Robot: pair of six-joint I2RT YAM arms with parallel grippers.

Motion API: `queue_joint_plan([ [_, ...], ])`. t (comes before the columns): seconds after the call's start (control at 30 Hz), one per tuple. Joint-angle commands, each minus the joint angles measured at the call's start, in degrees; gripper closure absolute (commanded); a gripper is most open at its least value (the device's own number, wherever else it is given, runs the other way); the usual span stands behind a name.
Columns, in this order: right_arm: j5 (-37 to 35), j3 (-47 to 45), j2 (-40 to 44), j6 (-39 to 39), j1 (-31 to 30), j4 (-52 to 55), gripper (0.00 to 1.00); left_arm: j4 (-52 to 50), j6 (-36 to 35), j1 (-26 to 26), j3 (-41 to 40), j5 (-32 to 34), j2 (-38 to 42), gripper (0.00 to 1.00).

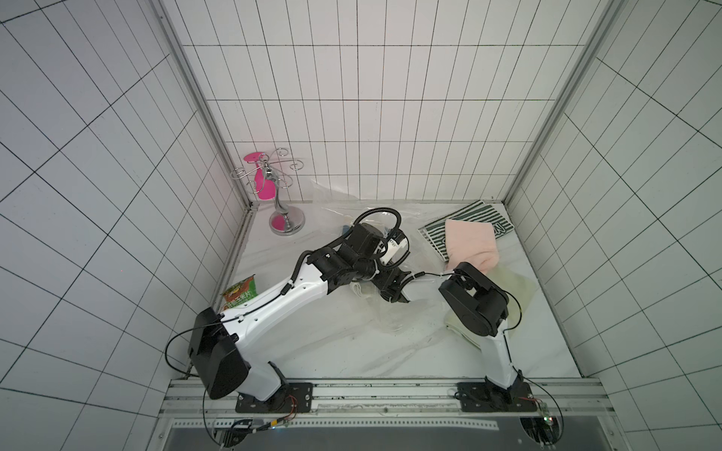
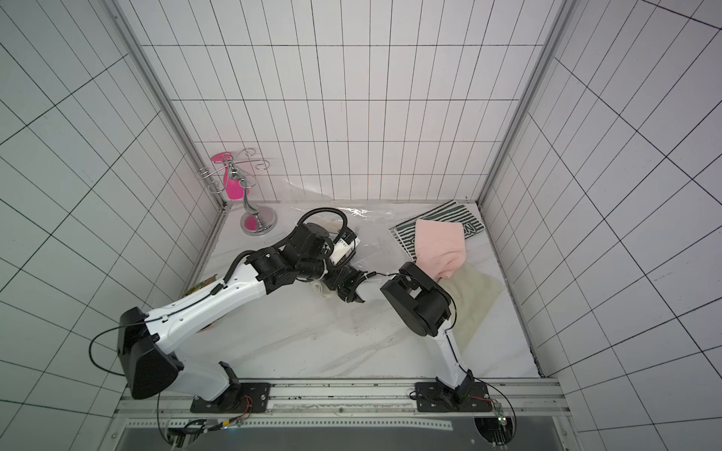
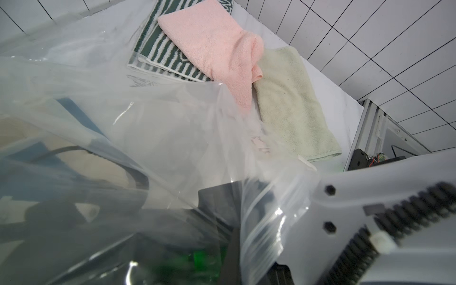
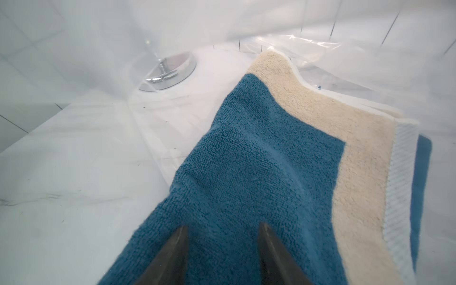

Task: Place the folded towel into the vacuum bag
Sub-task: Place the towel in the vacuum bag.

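Blue-and-cream towel, folded, lying flat inside bag; bag clear, crinkly, mouth lifted, rest spread toward back.

I see the folded blue-and-cream towel inside the clear plastic vacuum bag; right of it, the pink terry towel lies on the green-striped towel.

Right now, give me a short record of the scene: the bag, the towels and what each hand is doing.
vacuum bag: clear plastic, mouth lifted at mid-table
blue and cream towel: appears to lie inside the bag
left hand: shut, seemingly pinching the bag's edge
right hand: open, inside the bag, over that towel
pink towel: outside the bag, on the striped towel, its end meeting the pale green towel
chrome stand: back left corner
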State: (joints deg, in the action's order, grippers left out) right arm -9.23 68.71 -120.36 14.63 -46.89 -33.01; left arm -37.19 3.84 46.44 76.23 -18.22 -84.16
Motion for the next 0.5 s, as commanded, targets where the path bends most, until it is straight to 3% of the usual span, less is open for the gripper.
queue_joint_plan([
  [0.0, 2.53, 6.02, -0.36, 1.29, 0.75, 6.71, 0.52, -4.89, -0.27, 2.60, -1.87, -7.72, 0.52, 1.00],
  [0.1, 3.80, 8.89, -2.43, 2.11, 0.72, 12.70, 0.53, -6.25, -1.00, 2.61, -2.22, -4.76, 0.15, 1.00],
  [0.17, 4.33, 8.89, -2.19, 4.22, 0.75, 18.57, 0.53, -7.88, -0.25, 2.36, -1.84, 1.38, -0.42, 1.00],
  [0.27, 5.06, 2.16, 1.30, 7.19, -0.02, 20.19, 0.53, -7.80, 0.77, 0.63, -2.58, 6.57, 0.13, 1.00],
  [0.4, 5.22, -4.70, 6.89, 9.70, -1.42, 23.82, 0.49, -2.89, 2.87, -1.31, -5.19, 5.26, 3.71, 1.00],
  [0.47, 5.69, -5.70, 8.91, 10.12, -1.63, 25.89, 0.42, -0.04, 3.41, -1.35, -6.66, 2.87, 4.91, 1.00],
])
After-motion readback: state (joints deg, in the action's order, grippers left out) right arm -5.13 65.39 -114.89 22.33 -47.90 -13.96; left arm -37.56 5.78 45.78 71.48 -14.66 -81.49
